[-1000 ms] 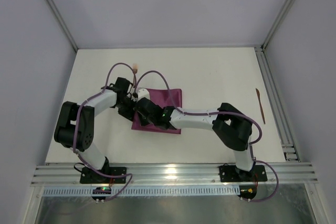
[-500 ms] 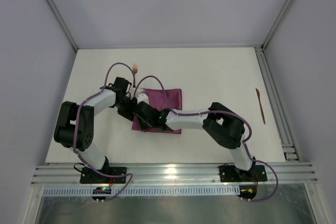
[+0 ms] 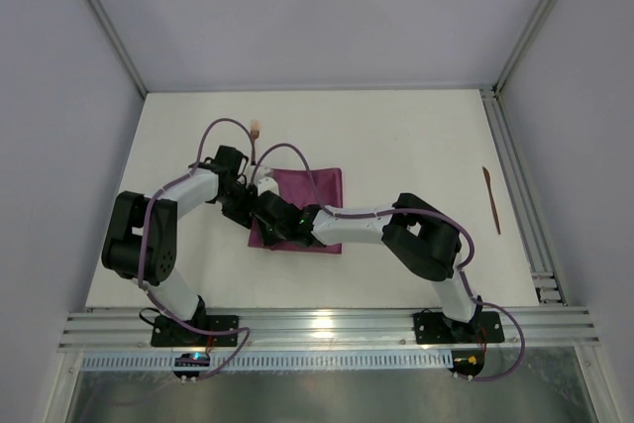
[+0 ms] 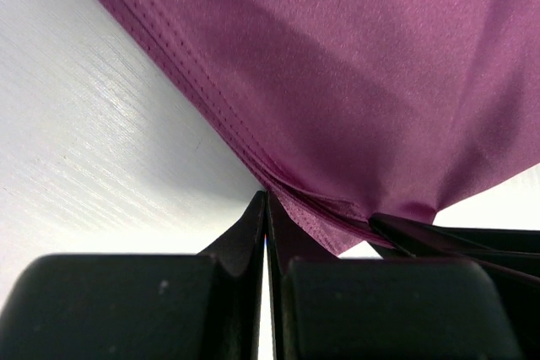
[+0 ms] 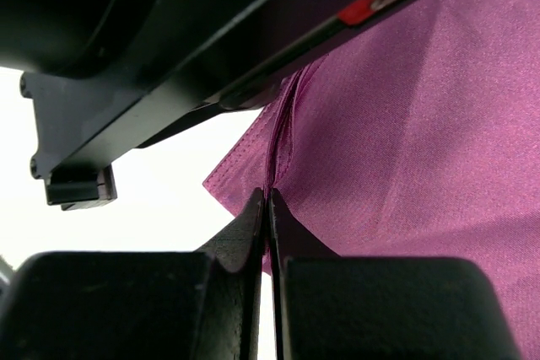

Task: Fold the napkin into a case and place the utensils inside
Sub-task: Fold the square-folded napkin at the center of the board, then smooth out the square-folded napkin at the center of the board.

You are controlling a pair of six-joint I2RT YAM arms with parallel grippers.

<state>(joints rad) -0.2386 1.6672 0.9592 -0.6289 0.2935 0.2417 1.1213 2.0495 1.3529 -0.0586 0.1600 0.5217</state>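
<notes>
The magenta napkin (image 3: 322, 188) lies folded as a rectangle left of the table's middle. Both grippers meet at its left edge. My left gripper (image 3: 248, 209) is shut on the cloth's hem (image 4: 267, 200), and the napkin (image 4: 363, 73) stretches away from the pinch. My right gripper (image 3: 267, 225) is shut on a raised fold of the hem (image 5: 269, 195) next to a corner of the napkin (image 5: 422, 124). The utensils lie apart from the cloth: a small fork (image 3: 257, 131) behind it, and a copper-brown piece (image 3: 491, 200) far to the right. No finished case shows.
The left gripper's black body (image 5: 126, 82) hangs just above and left of the right gripper's pinch. The right gripper's dark fingers (image 4: 460, 238) show at the lower right of the left wrist view. A metal rail (image 3: 520, 195) runs along the table's right side.
The right arm has reached further left, its elbow shifting left, bringing its gripper closer to the left gripper at the napkin's left edge. Both grippers stay shut on the cloth.
</notes>
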